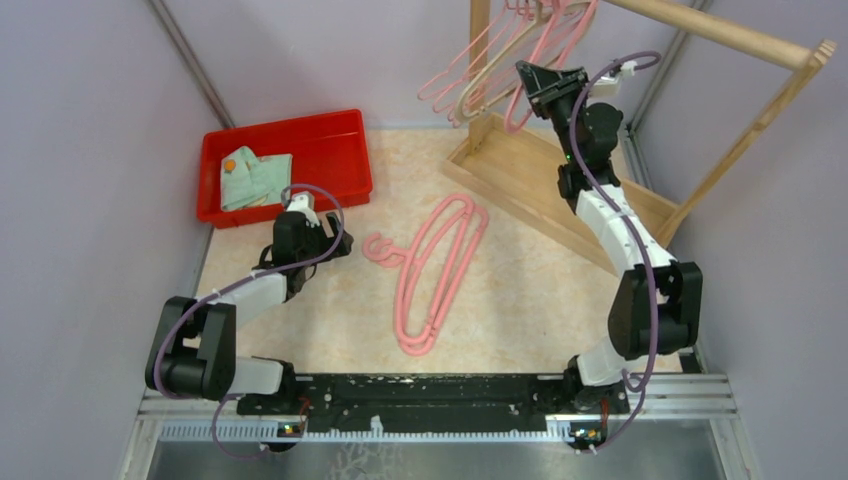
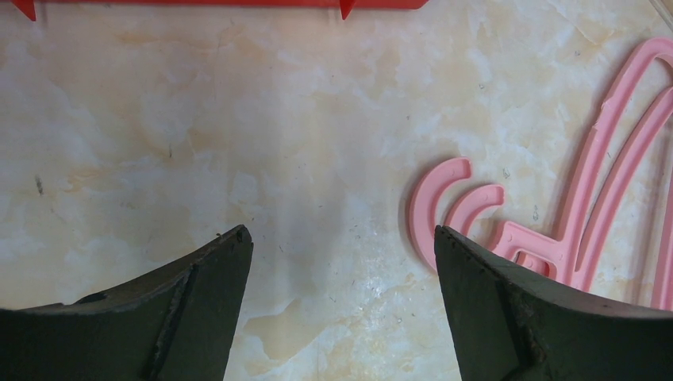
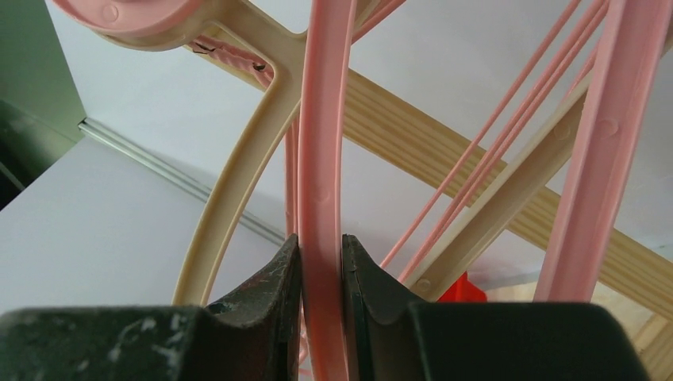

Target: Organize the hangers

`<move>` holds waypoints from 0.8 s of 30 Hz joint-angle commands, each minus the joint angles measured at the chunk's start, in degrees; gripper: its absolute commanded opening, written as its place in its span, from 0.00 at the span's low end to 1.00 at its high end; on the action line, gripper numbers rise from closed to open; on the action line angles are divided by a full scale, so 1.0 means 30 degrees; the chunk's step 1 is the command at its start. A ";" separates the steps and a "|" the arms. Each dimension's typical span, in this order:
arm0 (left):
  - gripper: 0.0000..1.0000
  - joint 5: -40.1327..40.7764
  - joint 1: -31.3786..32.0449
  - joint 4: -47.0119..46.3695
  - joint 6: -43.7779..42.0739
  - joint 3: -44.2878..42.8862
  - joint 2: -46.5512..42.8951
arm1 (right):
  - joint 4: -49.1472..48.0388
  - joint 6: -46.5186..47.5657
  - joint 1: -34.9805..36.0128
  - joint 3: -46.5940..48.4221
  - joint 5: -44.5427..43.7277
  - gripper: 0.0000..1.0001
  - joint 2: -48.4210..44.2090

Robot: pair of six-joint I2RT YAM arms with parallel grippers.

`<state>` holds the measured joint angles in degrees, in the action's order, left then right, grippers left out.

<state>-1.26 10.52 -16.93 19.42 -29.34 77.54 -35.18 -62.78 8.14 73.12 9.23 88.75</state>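
Two stacked pink hangers lie flat mid-table, hooks pointing left; their hooks show in the left wrist view. My left gripper is open and empty, low over the table just left of those hooks, also seen in its wrist view. Several pink hangers and a beige hanger hang on the wooden rack's rail. My right gripper is raised at the rack, shut on the arm of a hanging pink hanger. The beige hanger hangs just behind it.
A red bin with a folded green cloth sits at the back left. The rack's wooden base tray and slanted post stand at the back right. Purple walls close both sides.
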 commanded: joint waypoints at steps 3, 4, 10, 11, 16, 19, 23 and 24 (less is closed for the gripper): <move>0.90 -0.0033 0.0037 -0.0099 -0.0061 -0.0123 -0.0154 | 0.2856 -0.0367 0.0024 -0.1066 -0.0470 0.21 -0.0560; 0.90 -0.0023 0.0037 -0.0125 -0.0098 -0.0125 -0.0109 | 0.3011 -0.0228 0.0023 -0.1143 -0.0463 0.25 -0.0827; 0.90 0.0052 0.0037 -0.0070 -0.0105 -0.0256 -0.0075 | 0.4909 0.1612 0.0040 -0.1882 -0.1286 0.68 -0.3255; 0.90 0.0058 0.0037 -0.0070 -0.0104 -0.0241 -0.0092 | 0.5114 0.1942 0.0022 -0.2098 -0.1419 0.73 -0.3723; 0.90 0.0142 0.0037 0.0103 -0.0096 -0.0297 -0.0194 | 0.5465 0.3102 0.0011 -0.3448 -0.1281 0.88 -0.6185; 0.90 0.0053 0.0044 0.0142 -0.0010 -0.0244 -0.0240 | 0.5907 0.3781 0.0028 -0.4367 -0.0838 0.92 -0.7718; 0.90 0.0165 0.0059 0.0135 -0.0060 -0.0156 -0.0111 | 0.7473 0.4817 0.0039 -0.5692 -0.0168 0.93 -1.0013; 0.90 0.0259 0.0047 0.0113 -0.0058 -0.0144 -0.0056 | 0.8082 0.5163 0.0055 -0.6211 -0.0081 0.93 -1.0875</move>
<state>-1.06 10.52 -16.64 19.46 -29.34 77.52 -15.62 -52.38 8.10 57.87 6.87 62.81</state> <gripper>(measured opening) 0.899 0.929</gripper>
